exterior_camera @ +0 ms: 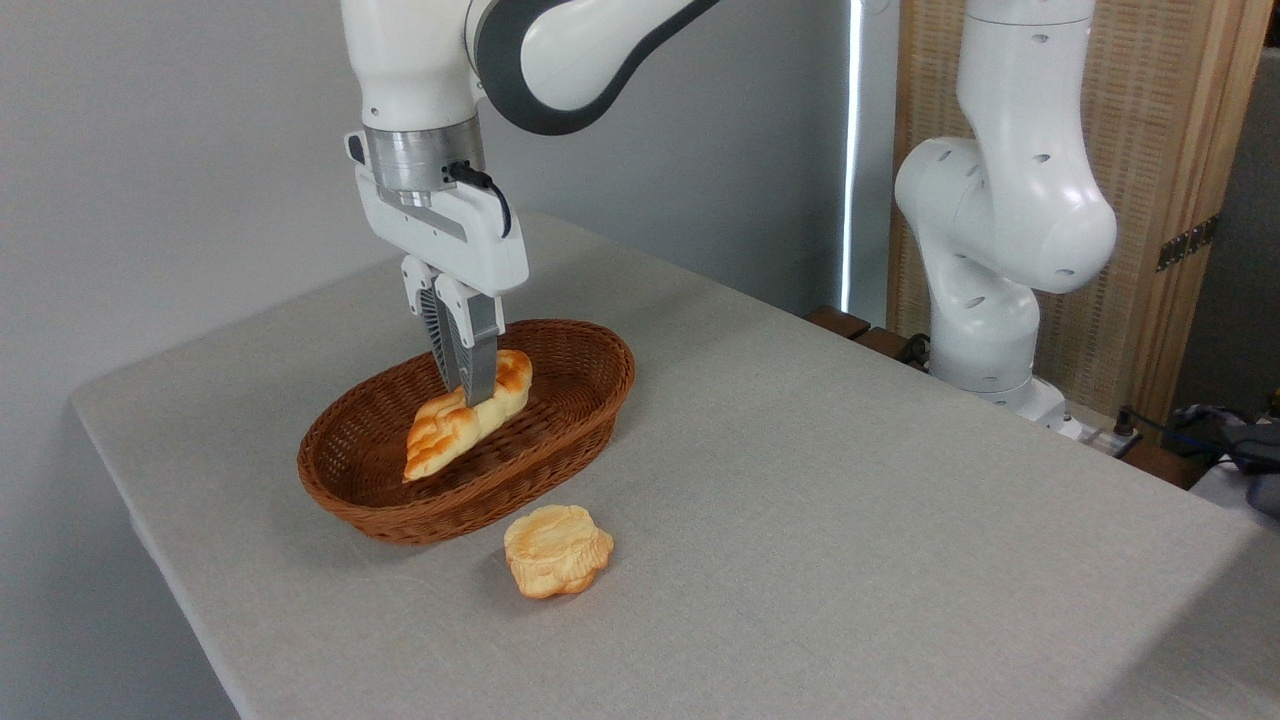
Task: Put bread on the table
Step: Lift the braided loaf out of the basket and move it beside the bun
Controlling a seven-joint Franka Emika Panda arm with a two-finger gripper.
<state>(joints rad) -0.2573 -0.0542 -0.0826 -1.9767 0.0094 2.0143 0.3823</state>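
We've got the white Franka arm reaching straight down from the top of the shot, and its two-finger gripper (pixel 468 392) has its jaws pinching the long braided loaf of glossy golden-orange bread (pixel 466 414) around the middle. The loaf is tilted, with its left near tip lower and its right far end higher. It looks to be over or inside the brown oval wicker basket (pixel 545 450), though we can't really tell if that lower tip is touching the basket floor or hanging just above it.

The basket sits on the left side of the big rectangular table with the light grey cloth-like top (pixel 850 520). Just beside the basket's near rim, on the bare cloth, there's a smaller, paler round scalloped bun (pixel 557 549), close to the wicker but not quite touching as far as we can see.

Over on the right far side, the arm's chunky white base (pixel 990 250) stands past the table edge, in front of a wooden panel with a woven-looking face (pixel 1170 130). A plain grey wall (pixel 150 150) is behind everything on the left.
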